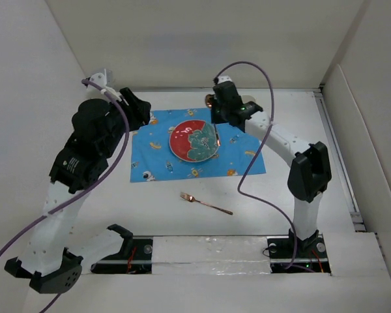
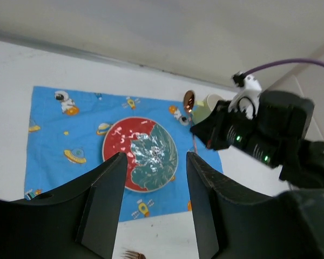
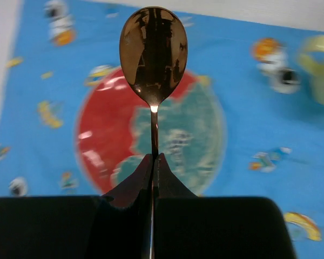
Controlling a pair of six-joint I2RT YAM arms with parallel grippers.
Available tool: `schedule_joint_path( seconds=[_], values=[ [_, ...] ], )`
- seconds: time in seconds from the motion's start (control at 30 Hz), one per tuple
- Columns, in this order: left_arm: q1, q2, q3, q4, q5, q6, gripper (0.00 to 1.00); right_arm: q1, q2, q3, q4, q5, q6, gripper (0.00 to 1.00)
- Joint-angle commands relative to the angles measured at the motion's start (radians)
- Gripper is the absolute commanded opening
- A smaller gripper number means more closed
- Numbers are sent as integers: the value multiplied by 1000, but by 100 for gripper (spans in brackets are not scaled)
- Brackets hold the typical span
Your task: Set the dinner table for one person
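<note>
- Right wrist view, holding: right gripper (image 3: 154, 160) pinched tight on the thin handle of a copper-coloured spoon (image 3: 154, 51); the handle runs straight out along the fingers and the bowl leads, its hollow face toward the camera
- Key relation: the spoon hangs over the far right part of the blue cartoon-print placemat (image 1: 150, 163), with the red-and-teal plate (image 1: 194, 141) under and beyond its bowl; the bare strip of placemat on the plate's right lies toward the right edge of the bench from the spoon; in my judgement the spoon needs to shift that way and turn until its long axis runs near-to-far beside the plate
- Nearer arm: the right one, already carrying the piece; left gripper (image 2: 155, 162) partly open and empty, raised near the far left corner of the placemat and looking down on the plate
- Other pieces: copper fork (image 1: 206, 203) flat on the bare dinner table (image 1: 150, 208), just off the placemat's near edge, lying slantwise with tines toward the left edge; pale green mug (image 2: 207, 106) at the placemat's far right corner, close to the right gripper, so room on that side is tight
- Surface: matte white table top, placemat flat on it toward the far edge, plate near the placemat's centre
- Room: white panels (image 1: 202, 45) close off the far, left and right sides of the bench
</note>
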Motion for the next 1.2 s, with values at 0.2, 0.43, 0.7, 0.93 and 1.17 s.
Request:
schedule_joint_path(
  seconds=[0.2,0.43,0.7,0.93,1.17],
  values=[
    [4,95,-93,85,143,-38,45,-189,63,-61,-24,-21,-25,0],
    [4,132,-110,105,165,-35,45,-229,158,-47,-29,-18,-19,0],
    [4,149,-121,118,171,-35,44,-249,259,19,-70,5,21,0],
    [4,166,-124,119,165,-27,45,-249,295,25,-87,10,61,14],
    [4,181,-112,122,146,-12,45,-249,100,-74,-61,-33,35,45]
  ],
)
